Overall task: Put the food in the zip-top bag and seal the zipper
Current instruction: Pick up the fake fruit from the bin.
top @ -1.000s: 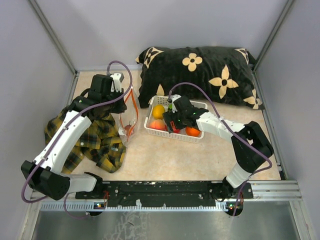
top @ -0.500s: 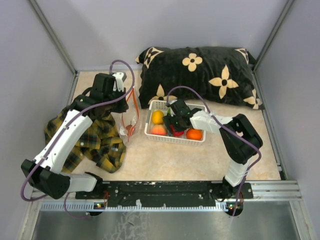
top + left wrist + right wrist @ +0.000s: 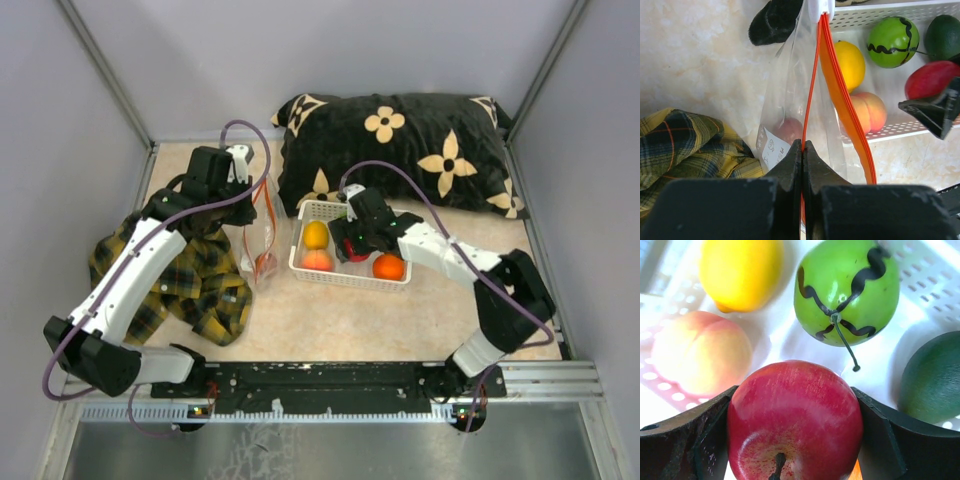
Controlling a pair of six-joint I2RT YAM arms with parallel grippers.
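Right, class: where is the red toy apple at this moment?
Right wrist view: the red toy apple sits between the fingers of the right gripper, in the white basket, with the striped green fruit, peach and dark green fruit around it.

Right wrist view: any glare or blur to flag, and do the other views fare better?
Right wrist: basket blown out to white at lower left, glare spots on the green fruit, red fruit sharp. Left wrist: left claw soft and dark up close, zipper crisp. Top: even light, no glare.

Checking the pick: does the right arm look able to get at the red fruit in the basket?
Likely yes: the right gripper brackets the red fruit, touching both its sides, with nothing in between.
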